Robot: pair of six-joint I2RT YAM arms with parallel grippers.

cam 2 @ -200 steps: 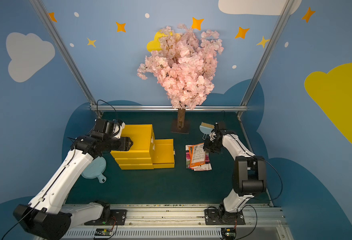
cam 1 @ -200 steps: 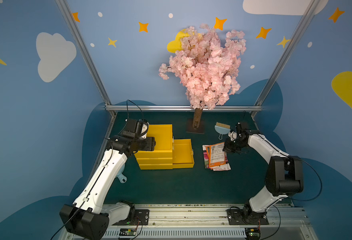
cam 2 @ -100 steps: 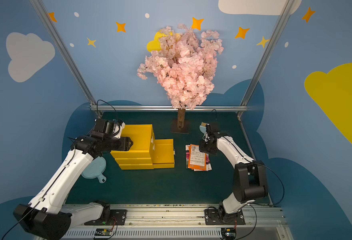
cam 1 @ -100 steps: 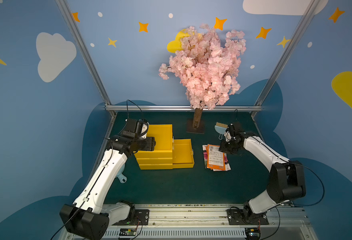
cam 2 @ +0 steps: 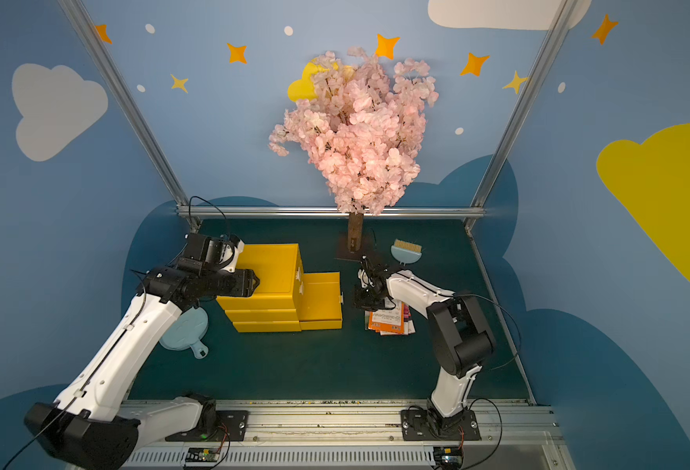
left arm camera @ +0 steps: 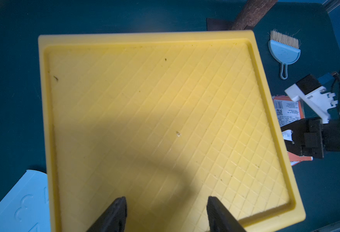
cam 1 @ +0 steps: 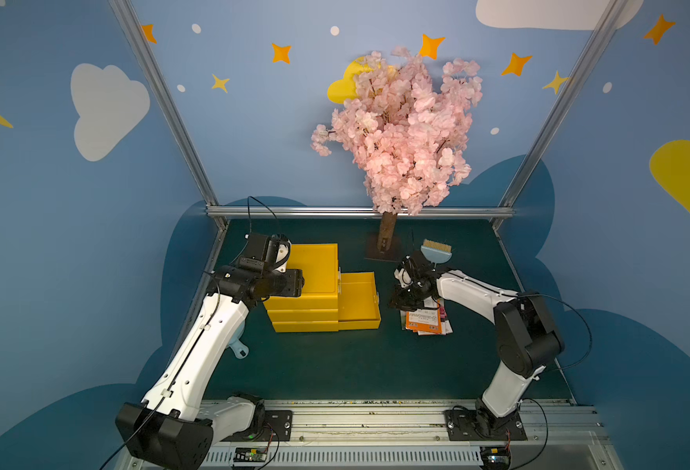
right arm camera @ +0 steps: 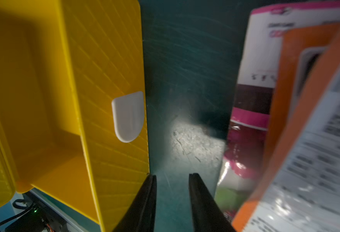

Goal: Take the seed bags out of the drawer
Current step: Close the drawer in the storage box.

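Observation:
The seed bags (cam 1: 424,321) (cam 2: 390,321) lie in a loose stack on the green mat, right of the drawer; an orange-and-white back is on top, with pink-printed ones (right arm camera: 251,100) under it. The drawer (cam 1: 357,297) (cam 2: 320,299) is pulled out of the yellow cube (cam 1: 314,264), and its inside (right arm camera: 44,100) shows nothing in it. My right gripper (cam 1: 394,303) (right arm camera: 172,174) hangs low between the white handle tab (right arm camera: 128,116) and the stack, open a little, only mat between its fingers. My left gripper (cam 1: 300,283) (left arm camera: 166,198) is open over the cube's top.
A light-blue brush (cam 1: 437,250) lies at the back right, close behind my right wrist. The pink tree's trunk (cam 1: 386,238) stands on its base behind the drawer. A light-blue dustpan (cam 2: 184,329) lies left of the cube, partly under my left arm.
My right gripper has gone from shut to open and has moved left and forward, from the right side of the bag stack to the gap beside the drawer. The left arm has not moved.

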